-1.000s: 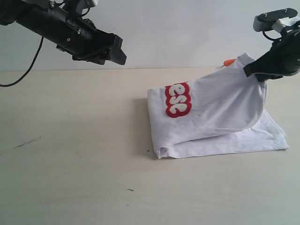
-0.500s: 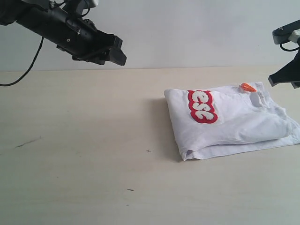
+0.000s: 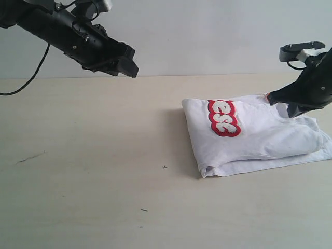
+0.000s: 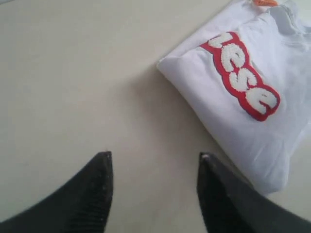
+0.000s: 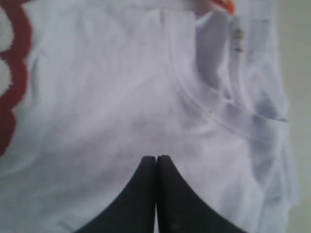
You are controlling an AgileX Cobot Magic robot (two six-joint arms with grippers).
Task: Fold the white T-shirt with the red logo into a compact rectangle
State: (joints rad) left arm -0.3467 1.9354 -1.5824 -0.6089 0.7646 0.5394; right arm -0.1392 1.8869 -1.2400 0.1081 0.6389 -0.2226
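Observation:
The white T-shirt (image 3: 259, 137) lies folded in a thick, roughly rectangular stack on the right of the table, and it also shows in the left wrist view (image 4: 291, 63). Part of the red logo (image 3: 224, 118) faces up near the stack's left end. My right gripper (image 3: 289, 109) is shut, its fingers pressed together with no cloth showing between them. It hovers just over the shirt (image 5: 121, 97) beside the ribbed collar (image 5: 214, 116) and orange neck tag (image 5: 224, 5). My left gripper (image 3: 127, 59) hangs high at the far left, open (image 4: 155, 158) over bare table, apart from the shirt.
The pale wooden table (image 3: 93, 155) stretches left and in front of the shirt, with a few small dark marks (image 3: 31, 157). A plain white wall stands behind. The shirt's right corner (image 3: 324, 150) reaches near the frame's right edge.
Moments ago my right gripper held the shirt's upper layer raised. The layer now lies flat to the right. The gripper pulled away, then came back down by the collar and shut.

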